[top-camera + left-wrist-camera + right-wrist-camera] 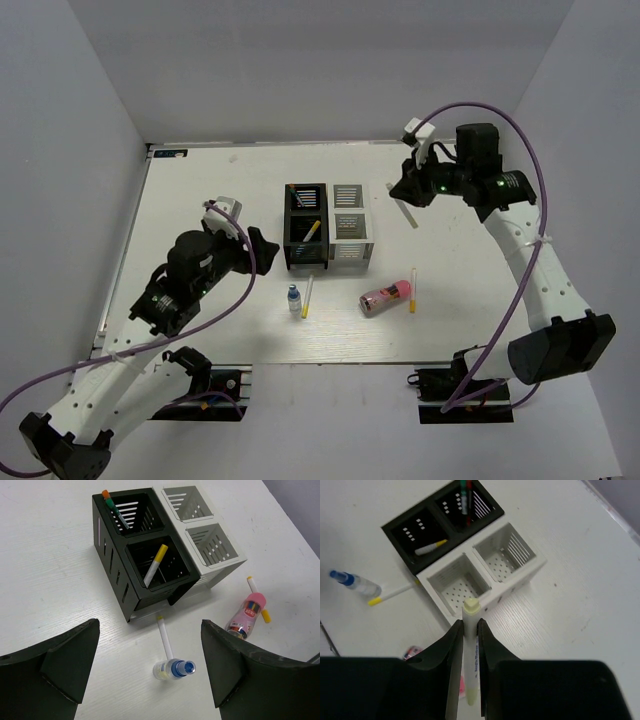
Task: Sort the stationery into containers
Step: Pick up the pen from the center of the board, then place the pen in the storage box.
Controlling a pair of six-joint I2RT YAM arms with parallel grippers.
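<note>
White tabletop [200, 200] is enclosed by pale walls. Over its far right part the right gripper [470, 626] is seen clamped on a white pen [470, 611], which is held clear of the surface, to the right of the white organiser [351, 228] and apart from it. The left gripper [150, 626] is held wide apart and empty, left of the black organiser [292, 232]. The two organisers are set side by side, touching. A yellow-tipped pen [155, 565] is leaned in the black one's near compartment, and coloured pens [115, 507] are stood in its far one. In front of the organisers a pink cylinder [385, 297] is laid beside a yellow-ended pen [412, 290], and a blue-capped bottle [174, 669] is stood beside another pen [164, 639].
</note>
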